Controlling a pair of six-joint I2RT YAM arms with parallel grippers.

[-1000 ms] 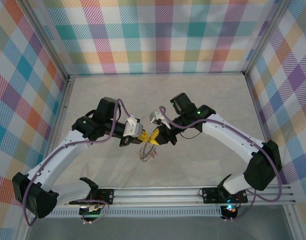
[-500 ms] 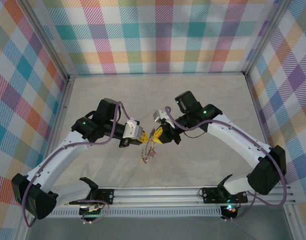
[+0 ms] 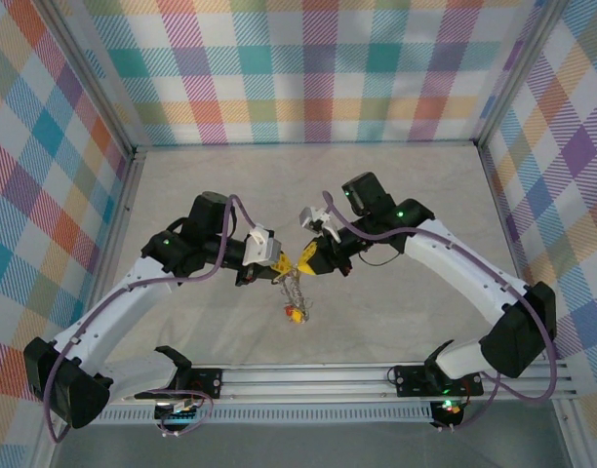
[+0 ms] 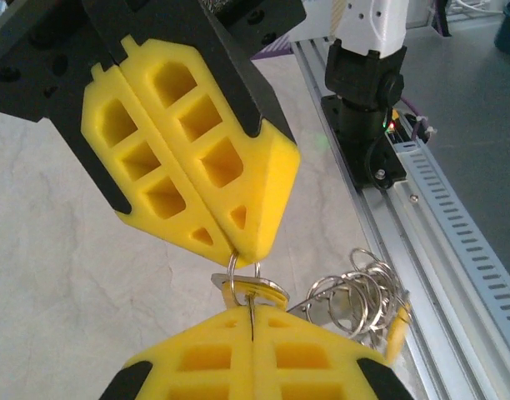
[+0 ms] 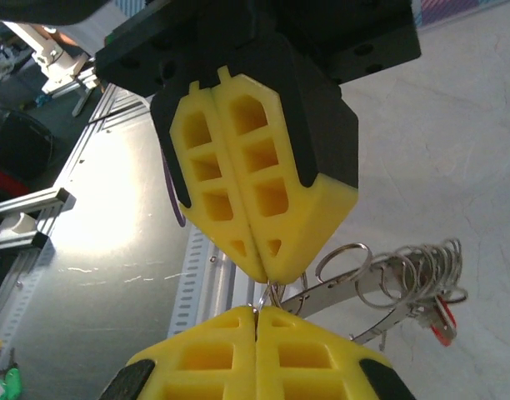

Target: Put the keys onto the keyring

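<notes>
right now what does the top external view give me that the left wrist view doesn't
Top external adds the wide picture: the left arm and right arm whole, the plaid walls, and the keys hanging in a string below the grippers, red and yellow tags lowest. Left wrist adds close detail: a small metal ring pinched where the fingertips meet, and a cluster of rings beside it. Both show the left gripper and right gripper shut, tip to tip.
</notes>
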